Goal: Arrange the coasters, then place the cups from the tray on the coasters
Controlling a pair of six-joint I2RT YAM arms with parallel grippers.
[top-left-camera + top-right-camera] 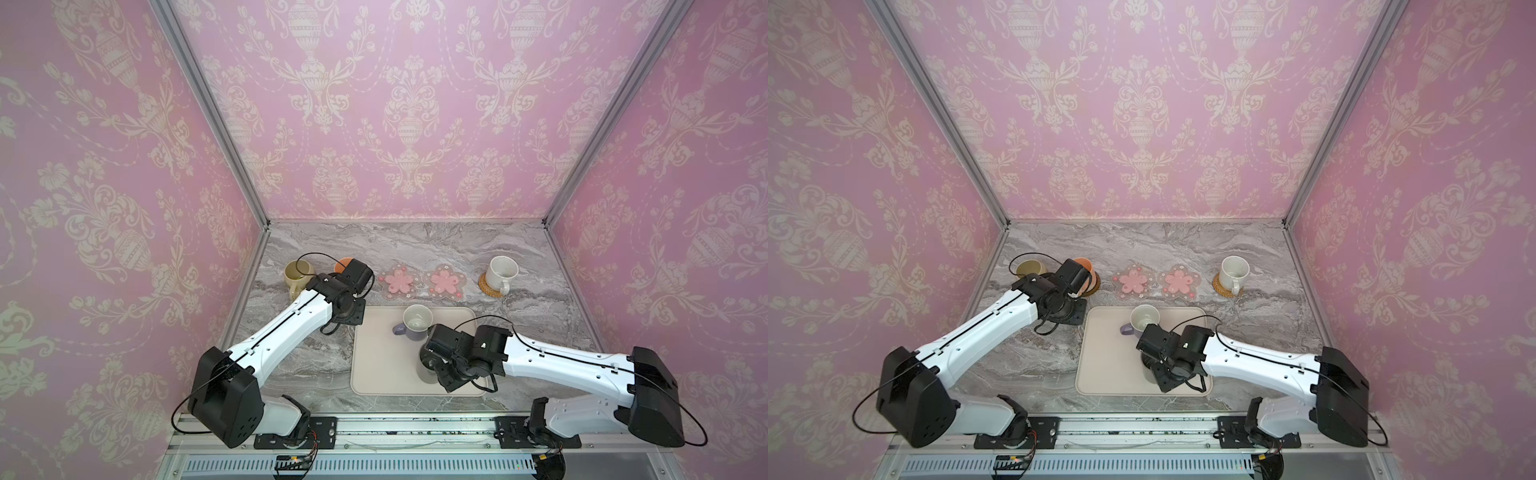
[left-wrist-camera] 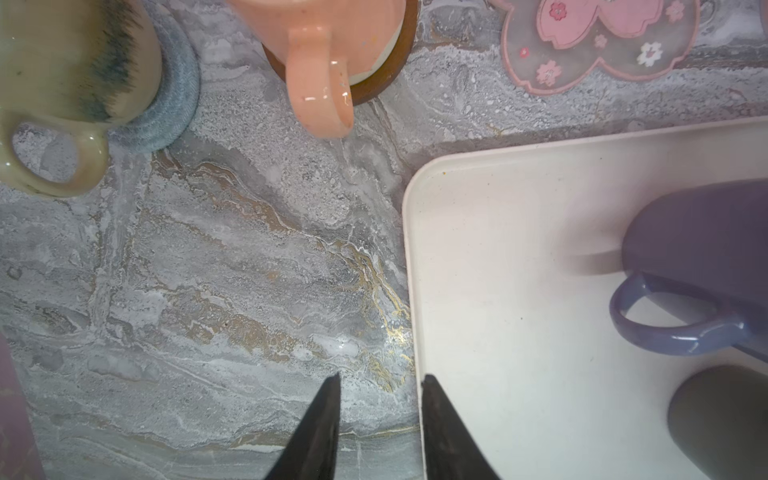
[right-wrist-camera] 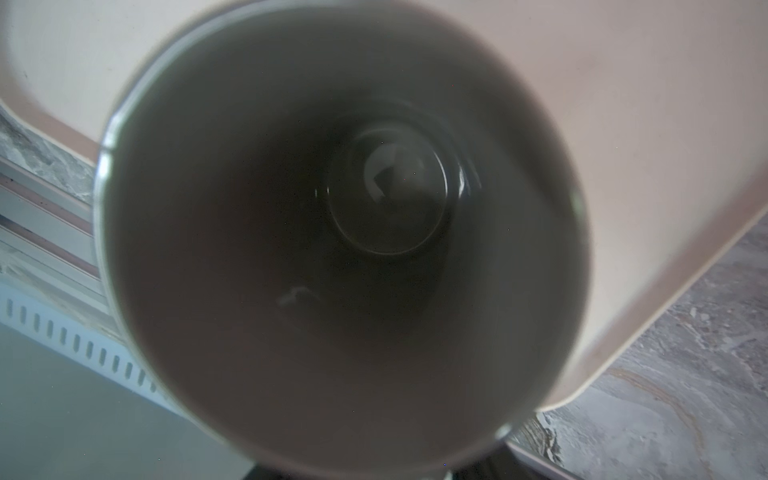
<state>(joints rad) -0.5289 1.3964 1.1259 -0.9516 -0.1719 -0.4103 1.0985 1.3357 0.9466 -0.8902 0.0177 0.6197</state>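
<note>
Glazed ceramic, likely heavy and slick, the dark grey mug (image 3: 249,332) mid-frame suits a rim-wall pinch; right jaws' grip cannot be told, left jaws apart, empty.

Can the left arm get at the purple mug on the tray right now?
Probably yes. The left end effector is open and empty by the tray's corner, and the purple mug's handle faces it with bare tray between. The right arm sits close on its other side.

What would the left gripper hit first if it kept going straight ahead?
Most likely the bare table, close beside the tray; nothing shows between it and the left gripper, though depth is unclear.
</note>
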